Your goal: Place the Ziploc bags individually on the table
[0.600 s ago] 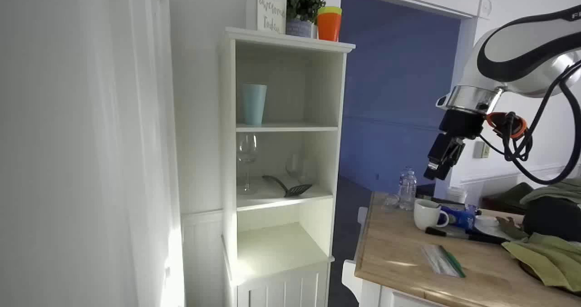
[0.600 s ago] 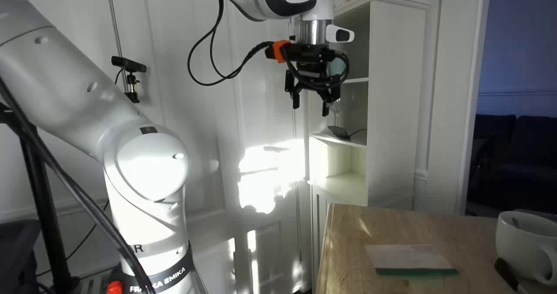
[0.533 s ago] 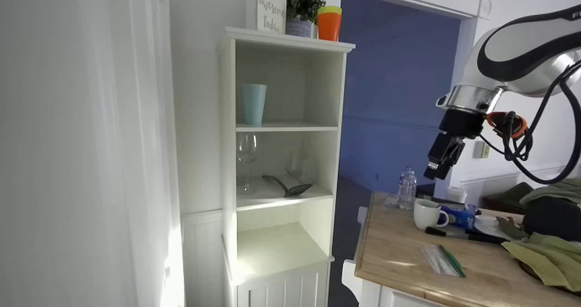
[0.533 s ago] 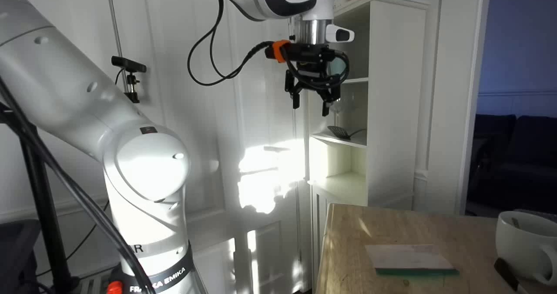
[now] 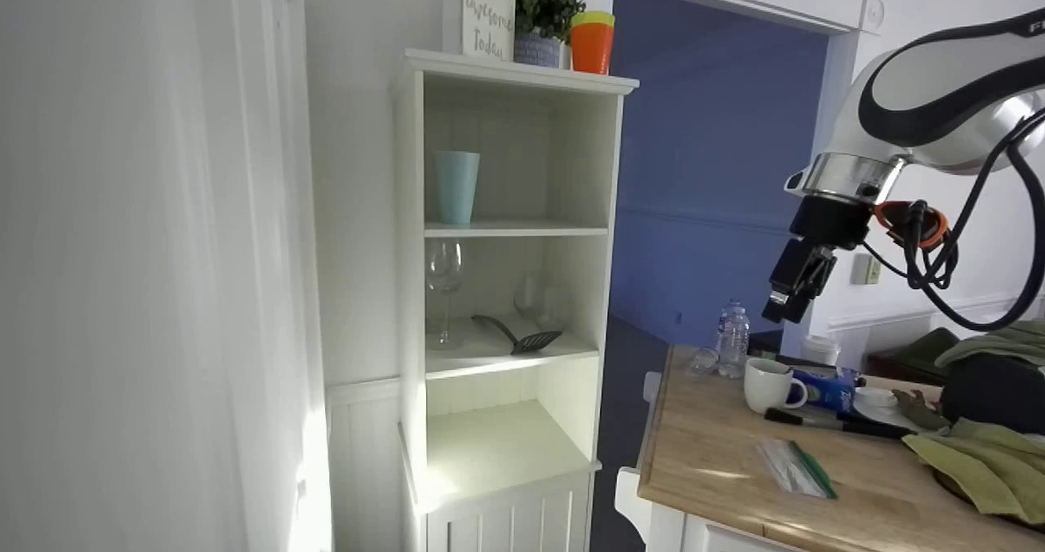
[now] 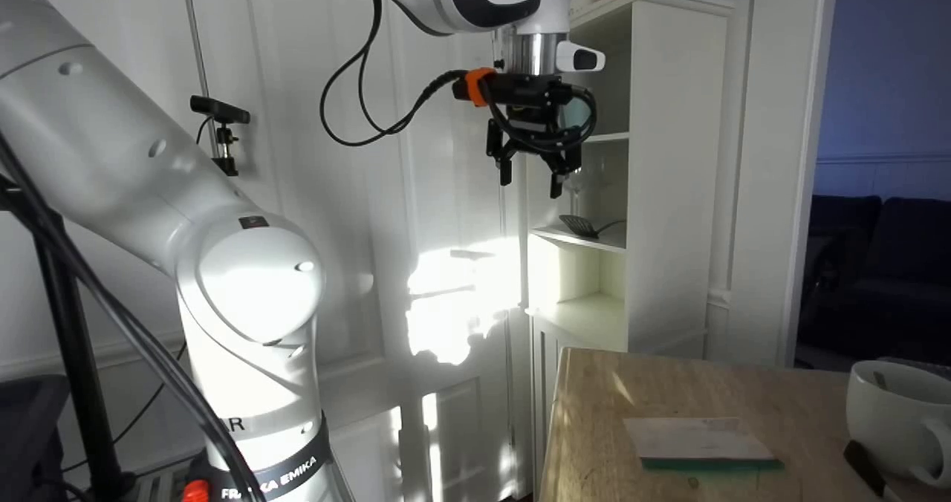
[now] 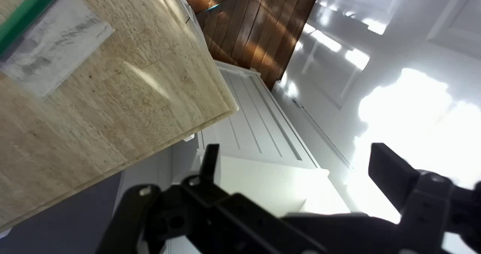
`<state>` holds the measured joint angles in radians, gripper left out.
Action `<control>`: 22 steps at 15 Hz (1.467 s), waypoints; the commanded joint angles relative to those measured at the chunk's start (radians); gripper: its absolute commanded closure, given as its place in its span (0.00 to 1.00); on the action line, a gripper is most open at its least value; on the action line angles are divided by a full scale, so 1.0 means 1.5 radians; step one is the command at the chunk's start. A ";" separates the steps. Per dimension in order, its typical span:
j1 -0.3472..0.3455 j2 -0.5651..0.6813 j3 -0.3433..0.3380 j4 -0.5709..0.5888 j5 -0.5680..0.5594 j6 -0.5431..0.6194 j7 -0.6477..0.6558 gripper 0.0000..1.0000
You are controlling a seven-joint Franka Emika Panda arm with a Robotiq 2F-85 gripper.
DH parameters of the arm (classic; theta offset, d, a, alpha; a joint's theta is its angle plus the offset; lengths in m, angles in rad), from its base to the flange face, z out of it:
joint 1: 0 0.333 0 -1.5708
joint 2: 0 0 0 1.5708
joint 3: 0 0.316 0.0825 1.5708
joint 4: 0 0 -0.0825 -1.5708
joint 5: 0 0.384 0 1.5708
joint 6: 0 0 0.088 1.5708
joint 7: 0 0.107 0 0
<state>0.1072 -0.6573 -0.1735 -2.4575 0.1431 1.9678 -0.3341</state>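
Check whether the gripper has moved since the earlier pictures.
No: in both exterior views the gripper keeps its place, with no visible shift.

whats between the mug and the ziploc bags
In an exterior view, a slim object's black end near the mug, then wooden tabletop before the bags.

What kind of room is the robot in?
Probably a home kitchen or dining area: a white shelf cabinet holds a stemmed glass and a black spatula, and a white mug stands on the wooden table.
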 commanded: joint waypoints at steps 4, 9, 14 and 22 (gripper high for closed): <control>-0.050 0.034 -0.021 0.007 -0.004 -0.024 0.004 0.00; -0.115 0.077 -0.095 -0.019 0.015 0.011 -0.041 0.00; -0.161 0.139 -0.129 -0.065 0.018 0.102 -0.035 0.00; -0.196 0.289 -0.125 -0.086 0.035 0.277 0.028 0.00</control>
<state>-0.1845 -0.2943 -0.3705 -2.5966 0.1512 2.3262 -0.2982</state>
